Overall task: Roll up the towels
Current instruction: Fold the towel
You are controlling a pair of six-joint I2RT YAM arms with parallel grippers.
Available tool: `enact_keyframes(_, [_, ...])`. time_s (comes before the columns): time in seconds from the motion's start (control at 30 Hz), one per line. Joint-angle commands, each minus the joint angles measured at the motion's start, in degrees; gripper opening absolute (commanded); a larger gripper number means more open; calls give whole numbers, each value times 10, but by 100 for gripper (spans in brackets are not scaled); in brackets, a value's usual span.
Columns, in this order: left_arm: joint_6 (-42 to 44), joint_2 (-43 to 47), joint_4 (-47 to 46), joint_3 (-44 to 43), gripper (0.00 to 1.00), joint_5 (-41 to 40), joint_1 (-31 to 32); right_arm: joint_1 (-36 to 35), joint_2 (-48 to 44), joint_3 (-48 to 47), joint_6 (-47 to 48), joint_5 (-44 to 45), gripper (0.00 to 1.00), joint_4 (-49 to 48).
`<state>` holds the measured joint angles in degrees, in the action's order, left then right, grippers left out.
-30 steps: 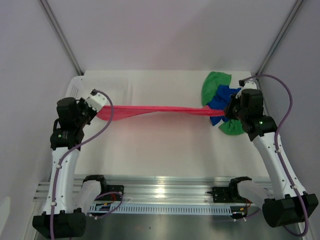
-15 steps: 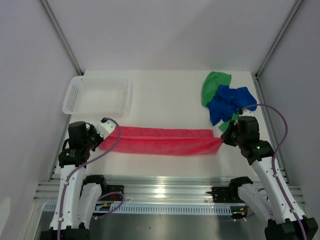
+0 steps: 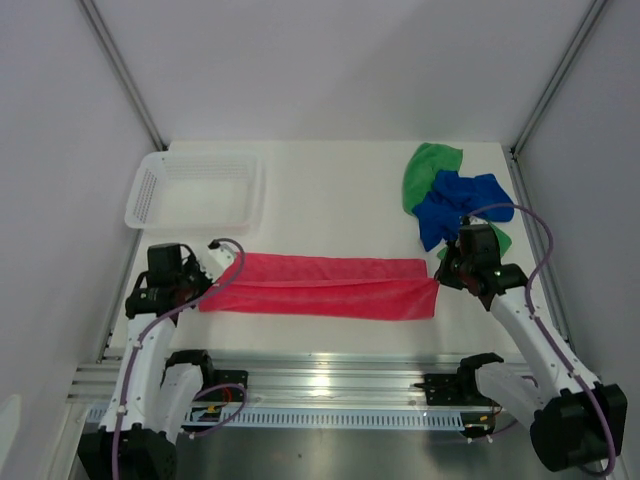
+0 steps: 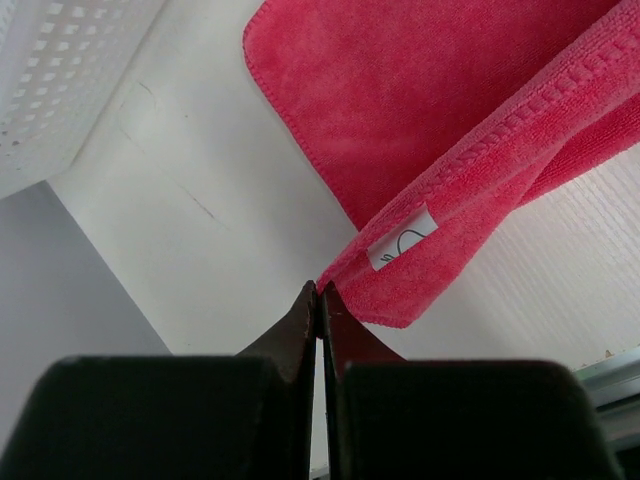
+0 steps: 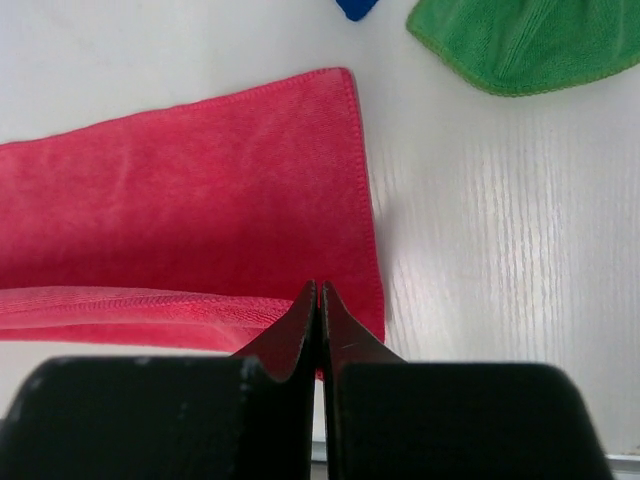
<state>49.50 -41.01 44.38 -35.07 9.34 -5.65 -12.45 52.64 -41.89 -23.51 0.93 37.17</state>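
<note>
The pink-red towel (image 3: pixel 318 288) stretches as a long band across the front of the table, with its back part lying flat and its held edge still raised. My left gripper (image 3: pixel 212 272) is at its left end, and in the left wrist view it (image 4: pixel 320 288) is shut on the labelled corner of the pink towel (image 4: pixel 420 110). My right gripper (image 3: pixel 443 272) is at the right end. In the right wrist view it (image 5: pixel 318 287) is shut where the raised edge of the pink towel (image 5: pixel 200 210) meets its tips. The blue towel (image 3: pixel 455 205) lies crumpled on the green towel (image 3: pixel 428 165) at the back right.
A white mesh basket (image 3: pixel 148 190) stands at the back left, and its wall (image 4: pixel 60 80) shows in the left wrist view. A bit of green towel (image 5: pixel 530 40) lies just beyond the right gripper. Aluminium rails (image 3: pixel 320 375) run along the table's near edge.
A second ago the pink towel hung stretched tight between the grippers farther back. Both arms have brought it forward and down, and its back part now lies on the table, while the grippers still hold the other long edge up.
</note>
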Motion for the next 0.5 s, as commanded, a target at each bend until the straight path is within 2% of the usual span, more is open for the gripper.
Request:
enact_keyframes(0.0, [-12, -44, -48, 8, 1, 0, -8, -1, 52, 14, -2, 23, 0, -58])
enact_keyframes(0.23, [-22, -150, -116, 12, 1, -44, -9, 0, 137, 15, 4, 27, 0, -106])
enact_keyframes(0.47, [-32, -199, -128, -3, 1, -46, -9, -4, 163, 18, 8, 28, 0, -129])
